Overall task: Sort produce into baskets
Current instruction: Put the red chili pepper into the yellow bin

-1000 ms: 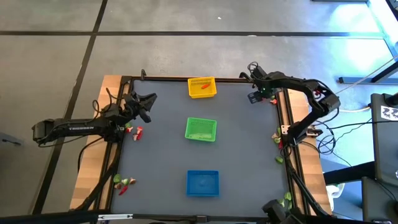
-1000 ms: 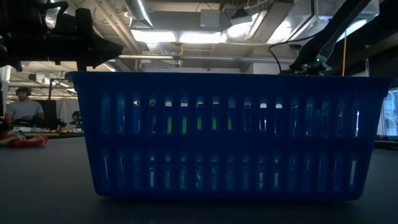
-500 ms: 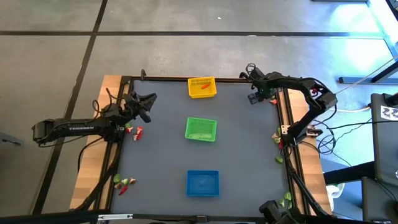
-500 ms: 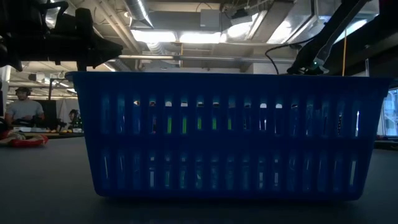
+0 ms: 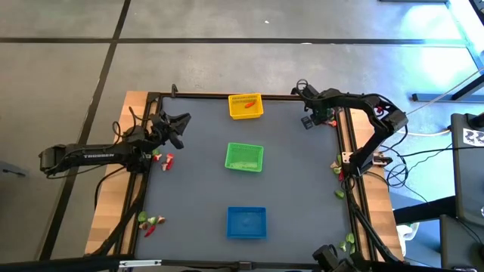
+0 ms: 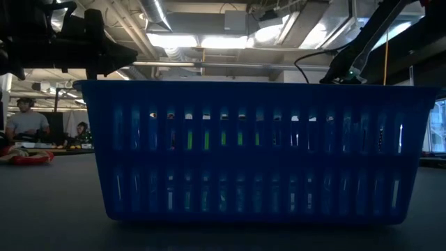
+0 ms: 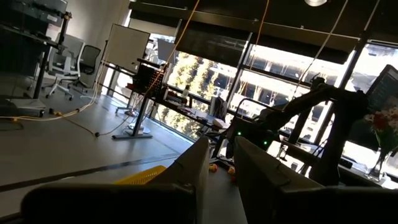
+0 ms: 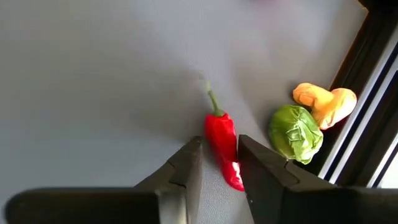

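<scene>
since earlier, my right gripper (image 8: 217,163) narrowed around the red chili (image 8: 222,144) for pickup; grip unconfirmed; left gripper (image 7: 217,165) idle, nearly closed, empty.

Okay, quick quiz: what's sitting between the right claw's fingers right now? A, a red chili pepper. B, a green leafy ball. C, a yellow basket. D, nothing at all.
A: in the right wrist view the red chili pepper lies on the mat between the right claw's fingers, with the green leafy piece off to one side.
</scene>
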Tool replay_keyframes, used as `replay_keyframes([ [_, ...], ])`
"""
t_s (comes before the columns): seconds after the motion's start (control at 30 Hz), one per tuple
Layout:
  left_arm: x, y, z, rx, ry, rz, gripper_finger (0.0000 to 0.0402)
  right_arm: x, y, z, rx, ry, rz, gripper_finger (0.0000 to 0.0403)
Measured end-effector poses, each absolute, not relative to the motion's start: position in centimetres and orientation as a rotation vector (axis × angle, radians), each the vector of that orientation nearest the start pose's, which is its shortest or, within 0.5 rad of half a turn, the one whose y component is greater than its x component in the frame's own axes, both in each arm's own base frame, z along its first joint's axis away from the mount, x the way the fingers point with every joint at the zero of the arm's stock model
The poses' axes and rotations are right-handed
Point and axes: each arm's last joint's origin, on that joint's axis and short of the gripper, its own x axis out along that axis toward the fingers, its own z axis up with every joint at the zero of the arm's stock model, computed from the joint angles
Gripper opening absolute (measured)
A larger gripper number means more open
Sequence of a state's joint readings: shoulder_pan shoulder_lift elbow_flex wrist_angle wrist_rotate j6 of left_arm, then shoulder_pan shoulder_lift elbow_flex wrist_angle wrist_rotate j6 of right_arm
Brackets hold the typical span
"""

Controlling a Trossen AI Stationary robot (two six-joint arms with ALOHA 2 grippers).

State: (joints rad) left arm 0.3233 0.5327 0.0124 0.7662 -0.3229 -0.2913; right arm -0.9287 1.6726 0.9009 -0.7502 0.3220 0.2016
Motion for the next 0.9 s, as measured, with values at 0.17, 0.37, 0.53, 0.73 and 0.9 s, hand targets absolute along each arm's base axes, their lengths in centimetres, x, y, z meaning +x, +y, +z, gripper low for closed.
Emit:
replay_keyframes([
  [0.17, 11.8, 4.9, 19.1, -0.280, -0.342, 0.602, 0.0072, 15.4, -22.1, 14.3, 0.610, 1.454, -1.127, 0.0050],
  [0.37, 11.8, 4.9, 19.1, -0.274, -0.340, 0.603, 0.0072, 15.4, -22.0, 14.3, 0.596, 1.467, -1.079, 0.0013],
  [0.53, 11.8, 4.9, 19.1, -0.274, -0.340, 0.603, 0.0072, 15.5, -22.0, 14.4, 0.600, 1.458, -1.056, 0.0026],
  [0.73, 11.8, 4.9, 19.1, -0.275, -0.340, 0.603, 0.0072, 16.3, -22.5, 15.1, 0.619, 1.393, -0.999, 0.0016],
  [0.9, 11.8, 4.9, 19.1, -0.275, -0.340, 0.603, 0.0072, 18.7, -23.0, 16.7, 0.590, 1.261, -0.906, 0.0020],
])
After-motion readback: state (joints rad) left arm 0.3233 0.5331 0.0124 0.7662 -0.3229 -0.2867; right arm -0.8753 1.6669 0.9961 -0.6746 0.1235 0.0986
